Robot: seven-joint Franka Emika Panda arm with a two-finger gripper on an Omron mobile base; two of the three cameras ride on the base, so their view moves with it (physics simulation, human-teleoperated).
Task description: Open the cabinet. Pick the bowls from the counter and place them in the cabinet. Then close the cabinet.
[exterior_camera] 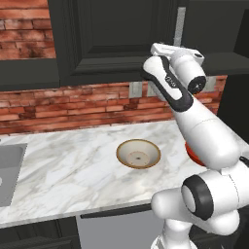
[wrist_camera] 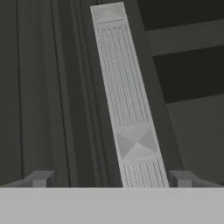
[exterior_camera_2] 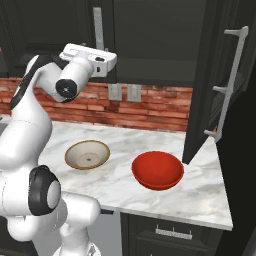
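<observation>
Cabinet [exterior_camera_2: 150, 35]: dark charcoal wall unit with raised rectangular panels and a matt finish; its right door [exterior_camera_2: 212, 85] stands swung out over the right end of the counter, while the left door [exterior_camera: 116, 39] lies flat and closed.
Door handles: long silver bars set upright; the one on the open door [exterior_camera_2: 231, 82] stands off on three short posts; the one on the closed door [wrist_camera: 129, 105] is a flat strip with fine ribbing and a bevelled square block partway along.
Counter [exterior_camera: 73, 165]: white marble slab with grey veins and a thick pale edge, smooth and level.
Tan bowl [exterior_camera: 138, 153]: shallow and round, tan rim, cream speckled inside; rests upright on the counter, near its middle.
Red bowl [exterior_camera_2: 157, 170]: shallow and round, glossy plain red; rests upright on the counter to the right of the tan bowl, apart from it and just below the open door.
Wall [exterior_camera: 73, 104]: rough red brick with pale joints, between counter and cabinet.
Sink [exterior_camera: 9, 170]: flat grey basin sunk in the counter at far left.
Gripper [wrist_camera: 111, 177]: jaws spread wide, one tip on each side of the closed door's handle, holding nothing; whether the tips touch the bar cannot be told.
</observation>
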